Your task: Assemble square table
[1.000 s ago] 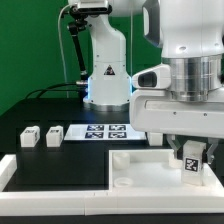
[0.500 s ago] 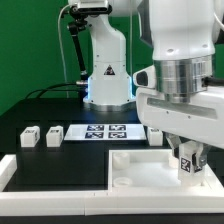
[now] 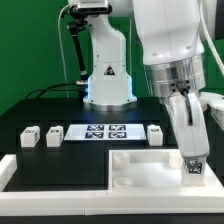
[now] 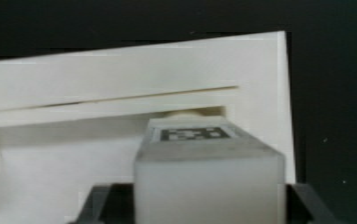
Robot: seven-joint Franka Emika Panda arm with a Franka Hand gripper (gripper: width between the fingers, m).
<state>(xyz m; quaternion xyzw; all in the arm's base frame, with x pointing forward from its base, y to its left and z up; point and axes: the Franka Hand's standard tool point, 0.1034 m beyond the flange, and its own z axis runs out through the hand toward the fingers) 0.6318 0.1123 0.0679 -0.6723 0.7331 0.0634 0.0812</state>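
Note:
The white square tabletop (image 3: 148, 165) lies at the front of the black table, its raised corner sockets facing up. My gripper (image 3: 191, 158) hangs tilted over the tabletop's corner on the exterior view's right, shut on a white tagged leg (image 3: 195, 169). In the wrist view the leg (image 4: 203, 165) fills the space between the dark fingers (image 4: 107, 205), with the tabletop (image 4: 139, 90) behind it. Three loose legs stand on the table: two (image 3: 29, 137) (image 3: 53, 134) at the exterior view's left and one (image 3: 155, 133) behind the tabletop.
The marker board (image 3: 107, 131) lies flat behind the tabletop. A long white border rail (image 3: 50, 172) runs along the front at the exterior view's left. The robot's base (image 3: 106, 75) stands at the back.
The wrist has twisted in place. The held leg stays in the grip, now angled at the tabletop's corner.

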